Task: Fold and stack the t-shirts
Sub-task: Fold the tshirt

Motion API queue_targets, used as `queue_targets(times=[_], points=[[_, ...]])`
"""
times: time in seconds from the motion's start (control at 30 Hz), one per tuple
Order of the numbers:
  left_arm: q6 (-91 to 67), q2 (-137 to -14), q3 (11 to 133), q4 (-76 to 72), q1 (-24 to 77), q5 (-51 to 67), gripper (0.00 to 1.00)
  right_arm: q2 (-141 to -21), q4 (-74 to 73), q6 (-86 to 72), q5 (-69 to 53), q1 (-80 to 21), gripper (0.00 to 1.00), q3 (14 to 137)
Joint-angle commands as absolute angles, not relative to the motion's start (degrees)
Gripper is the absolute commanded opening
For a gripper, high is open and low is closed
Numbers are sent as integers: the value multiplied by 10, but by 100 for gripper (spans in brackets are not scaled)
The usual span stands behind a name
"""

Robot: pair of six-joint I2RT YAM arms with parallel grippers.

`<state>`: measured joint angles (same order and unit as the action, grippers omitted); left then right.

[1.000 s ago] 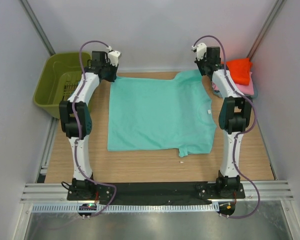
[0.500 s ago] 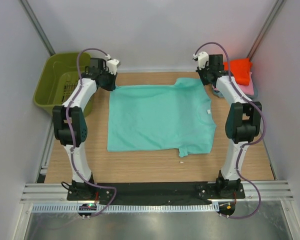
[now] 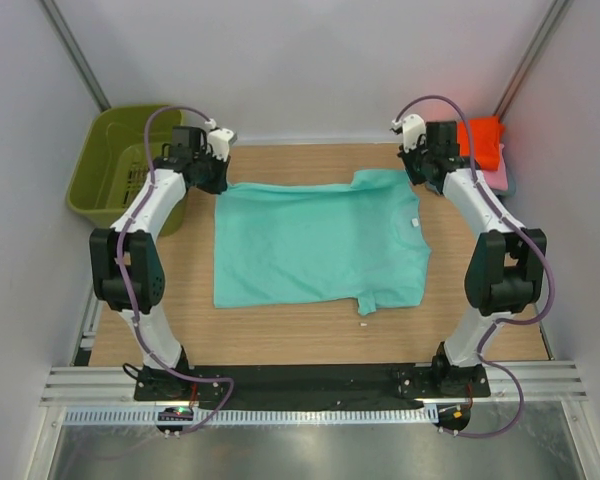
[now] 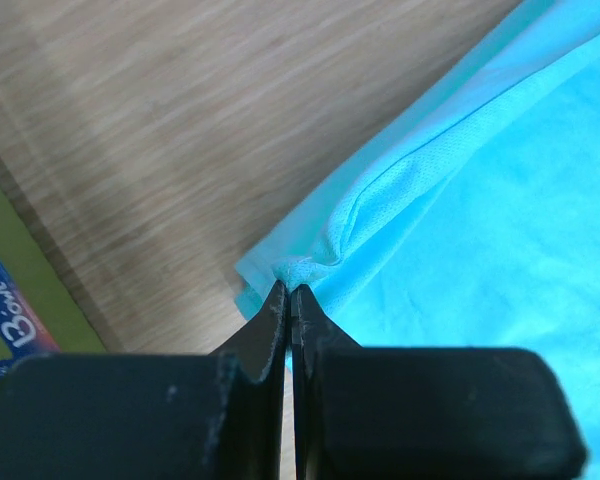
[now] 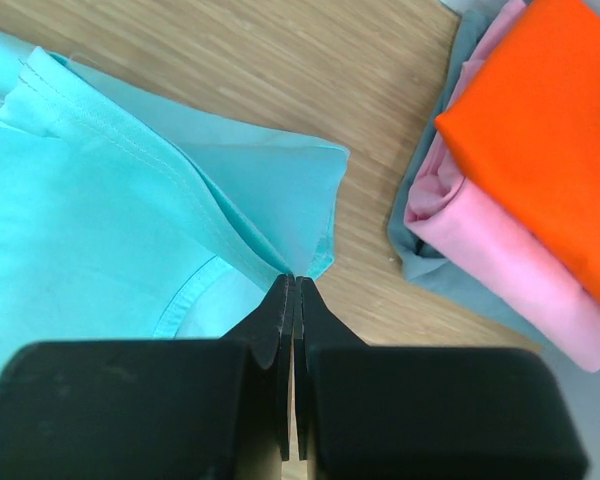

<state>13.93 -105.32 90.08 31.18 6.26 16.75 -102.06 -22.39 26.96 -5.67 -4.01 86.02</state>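
A teal-turquoise t-shirt (image 3: pixel 315 245) lies spread on the wooden table, its far edge lifted and folded toward me. My left gripper (image 3: pixel 216 178) is shut on its far left corner, seen pinched in the left wrist view (image 4: pixel 290 288). My right gripper (image 3: pixel 420 172) is shut on its far right corner, pinched in the right wrist view (image 5: pixel 295 278). A folded stack stands at the far right: an orange t-shirt (image 3: pixel 478 140) on a pink one (image 5: pixel 500 270) on a grey-blue one (image 5: pixel 450 275).
An olive-green plastic basket (image 3: pixel 115 165) stands at the far left on the table. White walls close in the back and both sides. Bare wooden table (image 3: pixel 310 335) runs along the near side of the shirt.
Both grippers have moved toward me, pulling the shirt's far edge with them. The far edge now lies further forward and the shirt looks shorter front to back.
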Motion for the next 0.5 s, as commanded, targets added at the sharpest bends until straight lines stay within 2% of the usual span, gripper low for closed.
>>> queue_targets(times=[0.0,0.47], points=[[139,-1019,879,316,62,180,0,-970,-221,259,-70,-45,1,836],[137,-1014,809,325,64,180,0,-921,-234,253,-85,-75,1,715]])
